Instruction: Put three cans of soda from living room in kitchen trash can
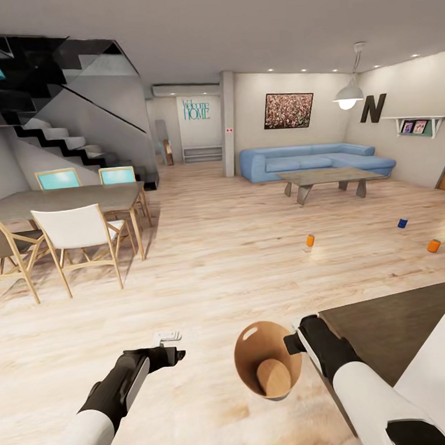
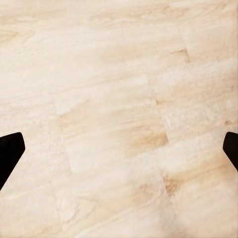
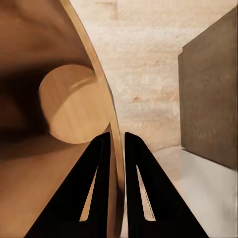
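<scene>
The right end effector (image 3: pixel 116 144) pinches the rim of the tash can (image 1: pixel 267 360), one finger inside, one outside, wall clamped between them. The can hangs low in the head view, tipped so its glossy brown interior and round bottom face the camera; its outer skin is mostly hidden. The left end effector (image 1: pixel 168 338) hovers over bare floor; in its wrist view only two dark finger (image 2: pixel 10 153) tips poke in at the far edges, so it's spread wide, holding nothing.

Out on the light plank floor (image 1: pixel 238 273), three cans of soda: an orange one (image 1: pixel 310 240) in the middle of the room, a dark blue one (image 1: pixel 402 223) further right, another orange one (image 1: pixel 433 245) near the right edge. Too small to read any labels.

Wall lettering reads "HOME" (image 1: pixel 196 110), with a smaller line above it I can't make out, and a big "N" (image 1: pixel 373 108) hangs at right. Blue corner sofa (image 1: pixel 313 160), coffee table (image 1: pixel 331 181), a dining table (image 1: pixel 66 202) with chairs at left, stairs (image 1: pixel 63 142) behind. A dark countertop (image 1: pixel 389 325) is cut off at lower right.
</scene>
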`<state>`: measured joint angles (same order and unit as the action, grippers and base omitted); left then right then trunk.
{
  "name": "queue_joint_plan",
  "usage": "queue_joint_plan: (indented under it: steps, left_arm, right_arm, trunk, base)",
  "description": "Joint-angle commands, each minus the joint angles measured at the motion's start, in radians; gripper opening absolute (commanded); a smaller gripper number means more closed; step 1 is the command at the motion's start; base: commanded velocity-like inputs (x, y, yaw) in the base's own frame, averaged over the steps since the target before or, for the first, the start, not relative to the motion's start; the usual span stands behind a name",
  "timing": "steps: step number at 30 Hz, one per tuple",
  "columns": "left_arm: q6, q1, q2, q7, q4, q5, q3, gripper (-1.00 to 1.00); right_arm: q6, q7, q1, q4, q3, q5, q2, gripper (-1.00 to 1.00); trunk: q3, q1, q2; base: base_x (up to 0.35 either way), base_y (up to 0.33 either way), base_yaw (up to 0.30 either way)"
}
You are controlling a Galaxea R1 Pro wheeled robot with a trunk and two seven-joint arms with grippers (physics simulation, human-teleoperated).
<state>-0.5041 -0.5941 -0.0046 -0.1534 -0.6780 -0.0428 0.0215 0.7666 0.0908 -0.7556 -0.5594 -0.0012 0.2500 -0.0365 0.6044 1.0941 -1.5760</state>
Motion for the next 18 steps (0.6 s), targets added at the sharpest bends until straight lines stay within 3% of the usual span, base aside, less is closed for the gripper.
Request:
queue_joint_plan:
  steps: [1, 12, 18]
  left_arm:
    - [0.0, 0.0, 0.0, 0.0, 0.0, 0.0, 0.0, 1.0]
    - [0.001, 0.001, 0.0, 0.0, 0.001, 0.0, 0.0, 1.0]
    - [0.003, 0.028, 0.021, -0.004, 0.014, -0.009, -0.017, 1.0]
  right_arm:
    - [0.0, 0.004, 0.0, -0.003, -0.001, -0.006, 0.0, -1.0]
    - [0.0, 0.004, 0.001, -0.002, -0.001, 0.031, 0.0, -1.0]
    - [0.0, 0.0, 0.016, 0.004, 0.015, 0.055, -0.032, -1.0]
  trunk:
    - [0.0, 0.0, 0.0]
    - [0.0, 0.0, 0.0]
    - [0.0, 0.0, 0.0]
  base:
    - [0.0, 0.0, 0.0]
    - [0.002, 0.001, 0.0]
    - [0.223, 0.082, 0.0]
